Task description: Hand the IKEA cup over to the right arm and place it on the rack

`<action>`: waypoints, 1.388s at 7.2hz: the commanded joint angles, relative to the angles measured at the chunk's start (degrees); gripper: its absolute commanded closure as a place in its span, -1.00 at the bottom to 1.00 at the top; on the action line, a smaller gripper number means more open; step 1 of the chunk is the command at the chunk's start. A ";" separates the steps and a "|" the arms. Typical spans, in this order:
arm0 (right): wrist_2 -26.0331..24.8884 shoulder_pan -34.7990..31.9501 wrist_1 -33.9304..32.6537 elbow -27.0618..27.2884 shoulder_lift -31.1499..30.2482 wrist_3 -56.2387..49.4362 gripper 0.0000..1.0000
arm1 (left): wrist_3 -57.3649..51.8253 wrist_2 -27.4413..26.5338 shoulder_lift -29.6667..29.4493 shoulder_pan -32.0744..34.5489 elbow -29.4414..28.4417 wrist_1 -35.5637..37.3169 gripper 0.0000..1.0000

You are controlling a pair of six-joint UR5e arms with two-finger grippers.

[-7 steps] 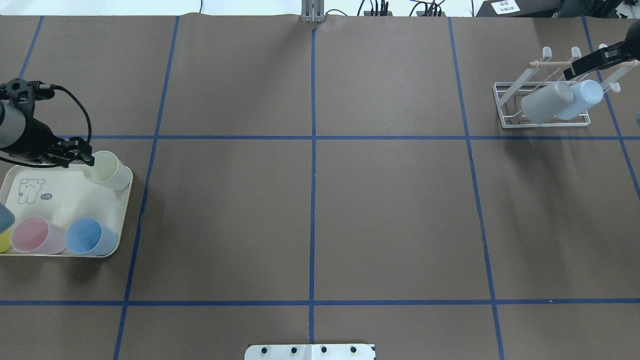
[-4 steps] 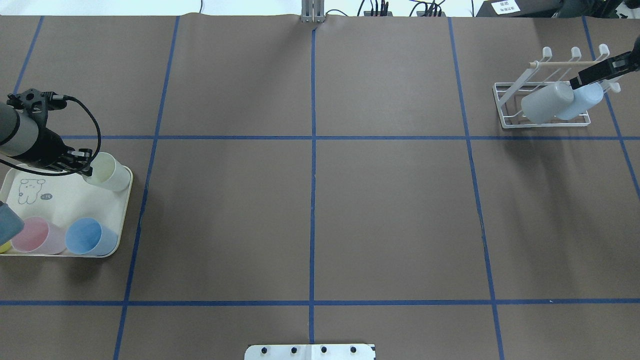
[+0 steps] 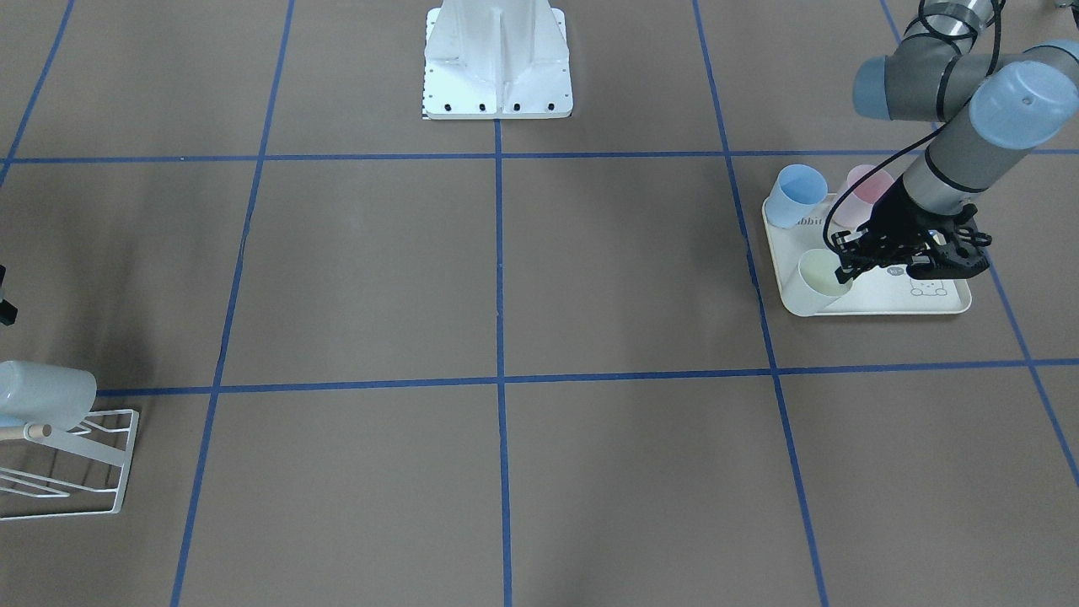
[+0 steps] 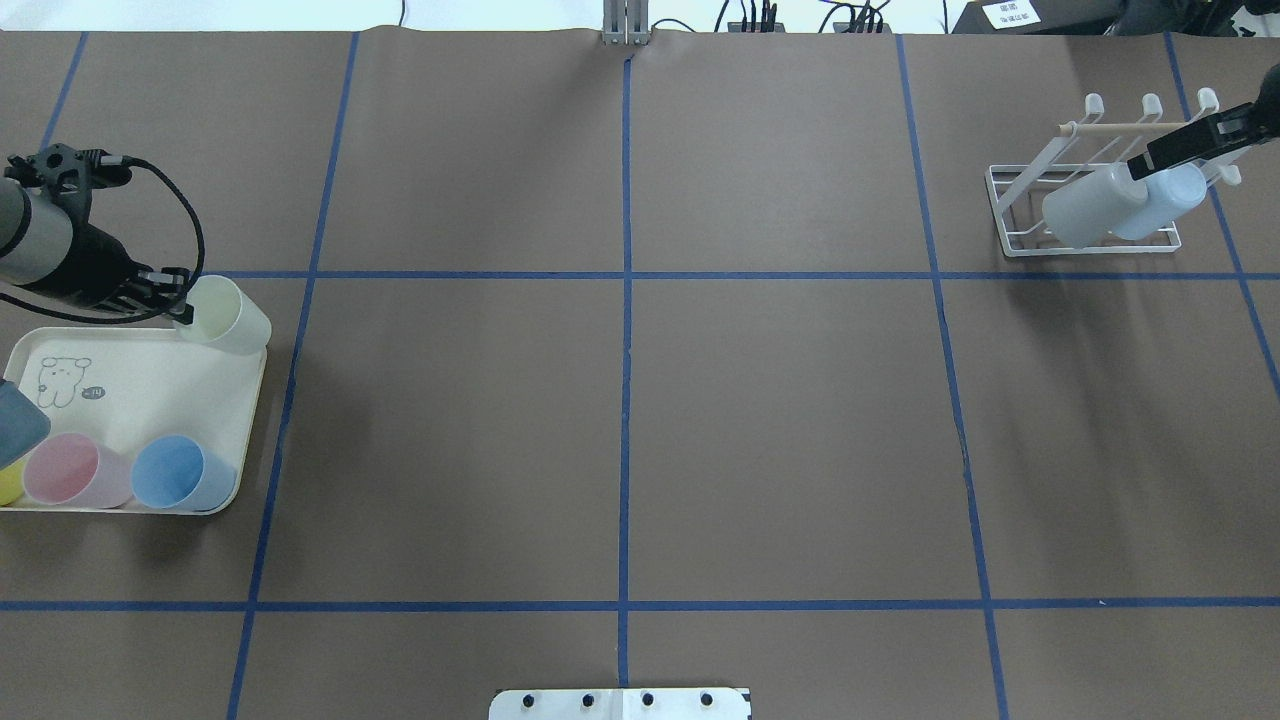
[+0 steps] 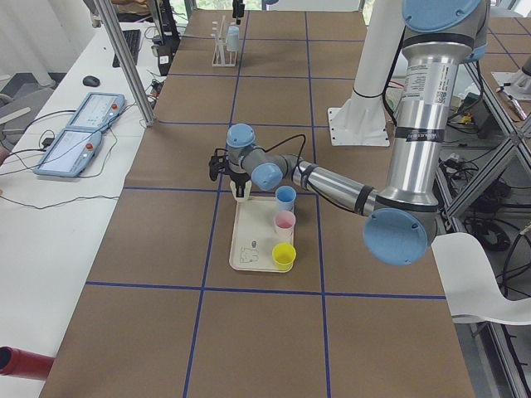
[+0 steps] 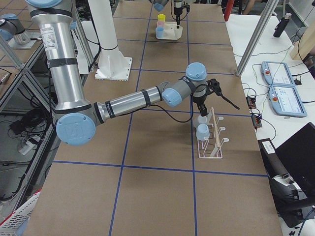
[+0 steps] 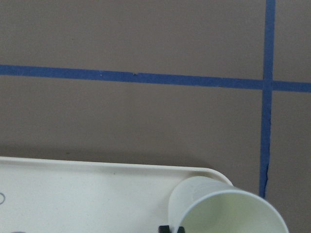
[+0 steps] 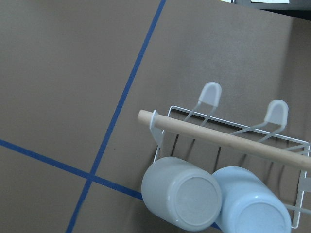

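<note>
At tray's far right corner, L gripper (image 4: 181, 305) pinches the rim of the pale green IKEA cup (image 4: 238, 322). Cup is upright, held over the edge of the tray (image 4: 130, 390). Pink cup (image 4: 65, 468), blue cup (image 4: 170, 470) & yellow cup (image 5: 284, 254) stand in a row on tray's near side. Well apart, at table's other end, rack (image 4: 1008, 215) w/ wooden dowel (image 4: 1100, 127) carries grey cup (image 4: 1090, 205) & light blue cup (image 4: 1170, 190), upended, tilted, touching. R gripper (image 4: 1145, 162) hangs over those two, near dowel; it's spread
</note>
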State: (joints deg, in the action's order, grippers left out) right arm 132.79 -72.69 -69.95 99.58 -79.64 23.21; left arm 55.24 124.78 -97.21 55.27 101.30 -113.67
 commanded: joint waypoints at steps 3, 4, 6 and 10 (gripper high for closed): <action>0.28 8.33 13.90 3.42 3.00 34.62 -0.95 | 30.61 4.07 -6.67 -1.46 2.24 -20.43 1.00; 0.28 9.57 21.36 3.43 3.00 43.76 -0.95 | 40.02 4.07 -6.76 -4.26 2.50 -28.55 1.00; 0.02 12.90 38.31 3.34 3.00 60.12 -0.95 | 58.99 3.46 -12.18 -9.45 2.24 -43.31 1.00; -3.73 18.62 64.79 3.43 5.02 84.04 -0.95 | 73.51 -20.58 -13.62 -25.70 1.62 -70.60 1.00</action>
State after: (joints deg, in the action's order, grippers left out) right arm 131.33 -55.85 -12.62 103.00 -75.39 100.39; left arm 127.01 110.85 -110.72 34.33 103.04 -177.86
